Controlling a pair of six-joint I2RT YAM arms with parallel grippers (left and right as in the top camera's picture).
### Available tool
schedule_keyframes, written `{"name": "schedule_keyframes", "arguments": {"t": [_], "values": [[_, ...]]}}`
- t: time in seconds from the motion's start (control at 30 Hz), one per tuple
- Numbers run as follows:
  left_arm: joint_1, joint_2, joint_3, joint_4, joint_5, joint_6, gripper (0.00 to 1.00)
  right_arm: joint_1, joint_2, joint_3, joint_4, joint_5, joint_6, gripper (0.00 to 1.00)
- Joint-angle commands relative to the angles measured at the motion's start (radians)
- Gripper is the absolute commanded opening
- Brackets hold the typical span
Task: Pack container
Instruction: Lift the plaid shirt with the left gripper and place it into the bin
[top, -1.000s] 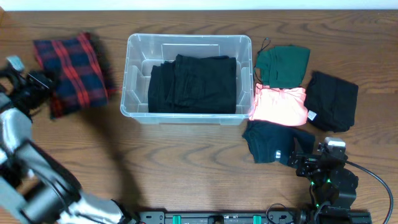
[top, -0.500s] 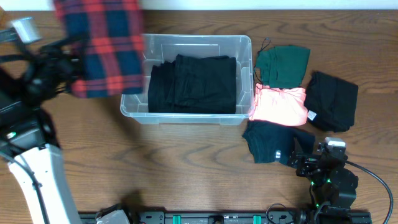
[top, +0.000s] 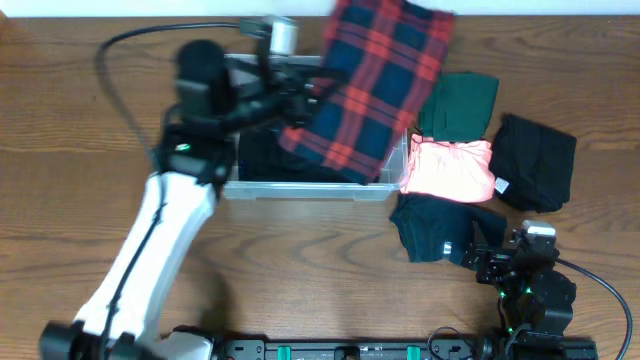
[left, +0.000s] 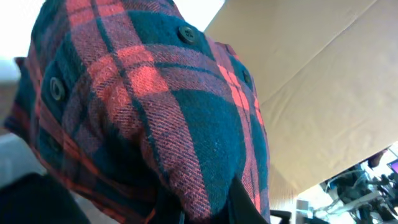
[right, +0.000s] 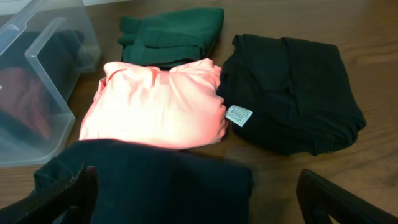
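Left jaws pinching woven plaid shirt (top: 370, 90), above clear rectangular container (top: 300, 188)

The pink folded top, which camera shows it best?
The right wrist view: the pink top sits mid-frame, close and large, its folds clear. Overhead shows it whole but small, beside the container. The left wrist view shows none of it, only the plaid shirt.

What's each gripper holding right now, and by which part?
The left gripper holds the plaid shirt by a bunched fold near one edge, above the container. The right gripper is open, holding nothing.
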Motion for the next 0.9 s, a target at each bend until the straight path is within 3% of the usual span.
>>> {"name": "schedule_keyframes", "arguments": {"t": [0.0,0.27,0.5,0.87], "values": [[-0.049,0.069,0.017,0.021,-0.129,-0.011,0.06,-0.004,-0.006,-0.002,-0.001,-0.004,0.012,0.99],[-0.053,0.217,0.015,0.024,-0.223,-0.053,0.06,-0.004,-0.006,-0.002,-0.001,-0.004,0.012,0.99],[0.016,0.238,0.013,-0.198,-0.411,-0.022,0.06,-0.004,-0.006,-0.002,-0.001,-0.004,0.012,0.99],[0.181,0.238,0.010,-0.441,-0.574,0.104,0.06,-0.004,-0.006,-0.002,0.000,-0.004,0.012,0.99]]}}
